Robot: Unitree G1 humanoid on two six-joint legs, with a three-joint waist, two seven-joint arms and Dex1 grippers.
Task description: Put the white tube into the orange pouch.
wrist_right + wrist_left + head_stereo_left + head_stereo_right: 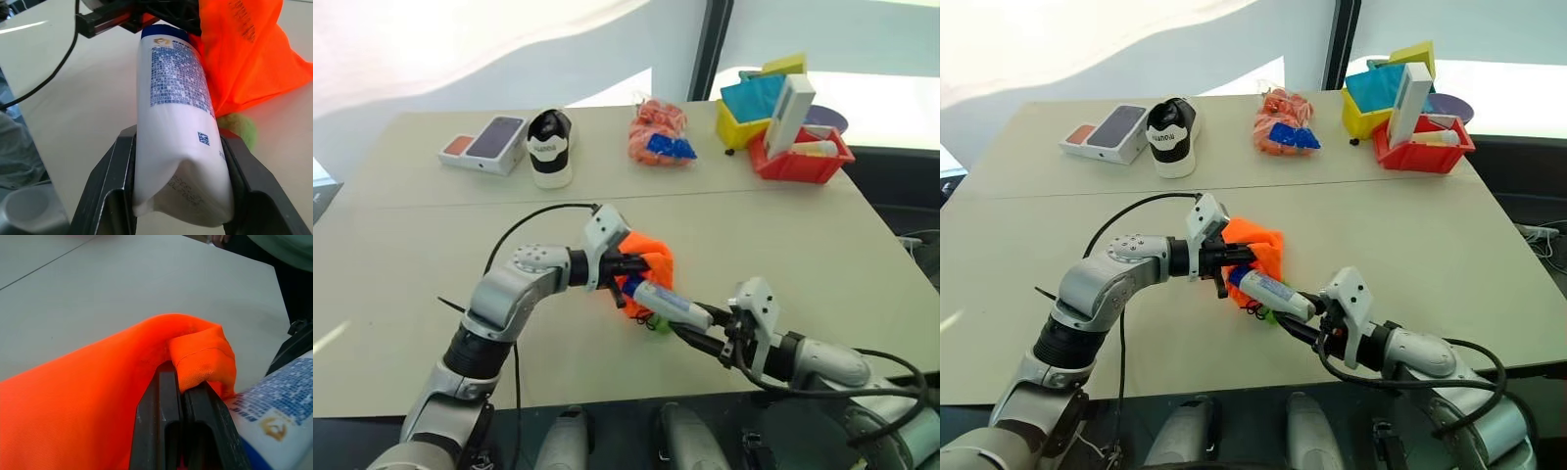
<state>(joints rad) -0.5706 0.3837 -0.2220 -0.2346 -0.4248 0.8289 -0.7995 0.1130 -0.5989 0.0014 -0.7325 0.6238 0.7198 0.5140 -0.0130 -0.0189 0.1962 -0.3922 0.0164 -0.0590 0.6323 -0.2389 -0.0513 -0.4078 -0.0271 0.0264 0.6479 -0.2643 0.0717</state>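
Centrally, near the front of the pale bench [822,245], the left gripper [628,264] has its two black fingers pressed together on a fold of the bright orange fabric pouch [651,257], holding it lifted off the bench. The right gripper [697,321] pinches the crimped end of the small white plastic tube [668,302] with blue print, its blue-capped end pointing at the pouch and touching the cloth. The left wrist view shows the fold of orange cloth bunched over the closed fingertips [168,401], with the tube's printed side just beside them; the right wrist view shows the flattened tail of the tube between the two fingers [110,181] and a fuzzy green ball beside the pouch. Well apart, along the far edge, stand a phone box [489,142] at the left, a black-and-white shoe [549,147], an orange mesh bag [658,132] with a blue label, a yellow bin [739,122] and a red bin [798,162] at the right.
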